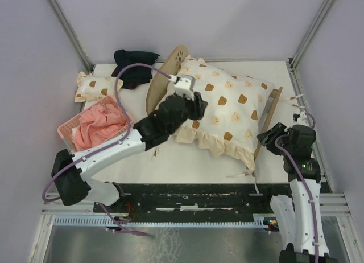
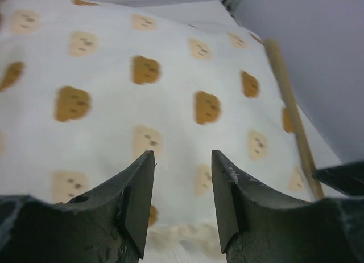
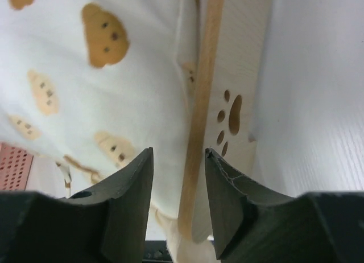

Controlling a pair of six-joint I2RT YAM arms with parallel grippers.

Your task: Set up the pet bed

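Noted: left claw (image 2: pixel 182 156) released above quilt (image 2: pixel 170 64); right claw (image 3: pixel 178 153) released beside pet bed's footboard (image 3: pixel 242 52). Risk: closing on fabric drags quilt askew.

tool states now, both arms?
Left tool: open, empty, facing the bear-print quilt.
Right tool: open, lined up with the edge of the bed's end board, nothing gripped.

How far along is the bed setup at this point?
Done: the bear-print quilt covers the pet bed. In hand: nothing gripped; left gripper open over the quilt, right gripper open at the footboard edge. Probably left: the matching pillow lies apart, back left, and the quilt sits bunched.
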